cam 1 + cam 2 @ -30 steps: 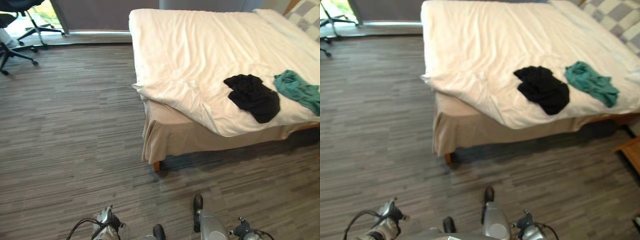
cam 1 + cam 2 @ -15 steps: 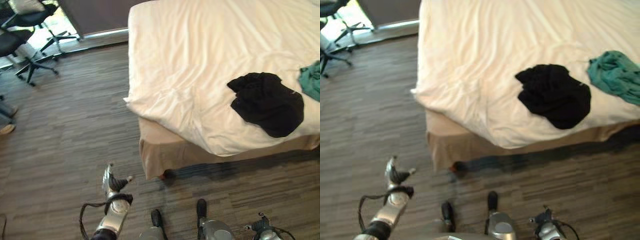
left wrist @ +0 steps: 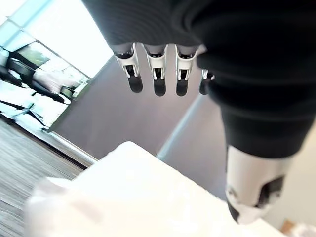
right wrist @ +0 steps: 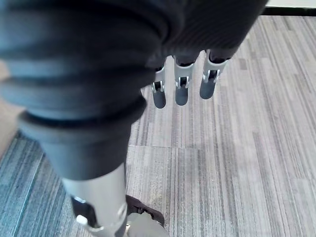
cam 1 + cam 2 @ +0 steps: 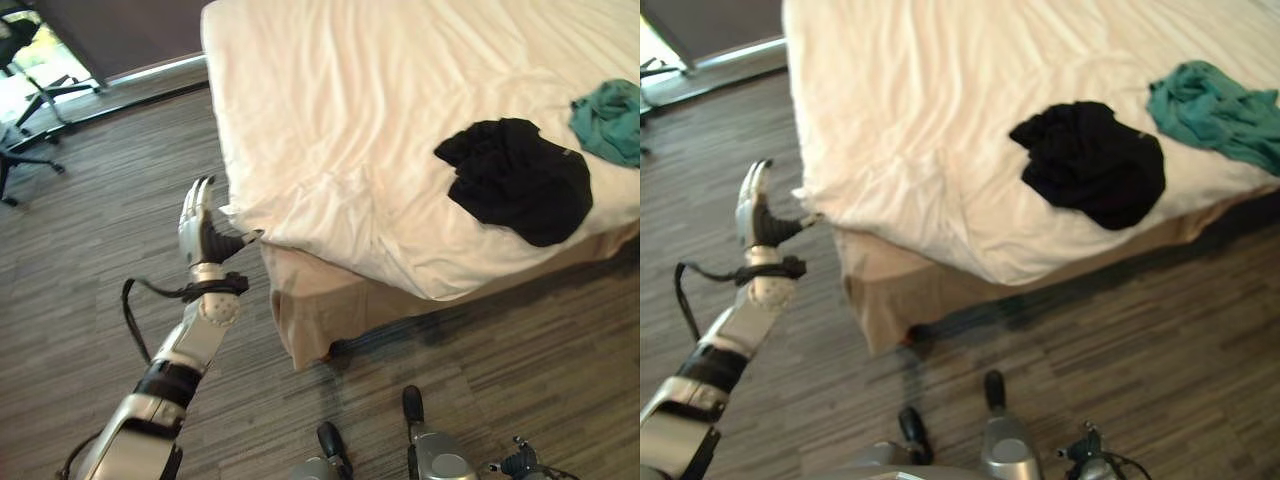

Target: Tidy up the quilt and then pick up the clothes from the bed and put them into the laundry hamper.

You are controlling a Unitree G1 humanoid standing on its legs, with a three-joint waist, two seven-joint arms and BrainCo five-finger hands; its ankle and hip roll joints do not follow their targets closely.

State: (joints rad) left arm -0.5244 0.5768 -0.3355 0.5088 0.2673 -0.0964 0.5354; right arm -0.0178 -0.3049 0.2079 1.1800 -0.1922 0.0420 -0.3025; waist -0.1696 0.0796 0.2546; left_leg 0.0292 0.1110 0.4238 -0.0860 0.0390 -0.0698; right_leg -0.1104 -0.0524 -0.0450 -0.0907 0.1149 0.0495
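A cream quilt (image 5: 380, 130) covers the bed, and its near corner (image 5: 240, 212) hangs rumpled over the edge. On the quilt lie a black garment (image 5: 515, 178) and, to its right, a teal garment (image 5: 612, 118). My left hand (image 5: 198, 228) is raised just left of the quilt corner. It is open with fingers level and pointing forward, and its thumb points at the quilt from a little apart. In the left wrist view its fingers (image 3: 155, 74) appear above the quilt (image 3: 128, 202). My right hand (image 4: 180, 91) hangs open over the floor with nothing in it.
A tan bed skirt (image 5: 335, 310) hangs under the quilt, stopping short of the striped carpet (image 5: 90, 260). An office chair (image 5: 25, 70) stands at the far left by a bright window. The floor to the left of the bed is open room.
My left arm has risen from low near the floor to beside the quilt's near corner, hand still open. The camera has shifted, so the bed sits differently in the picture.
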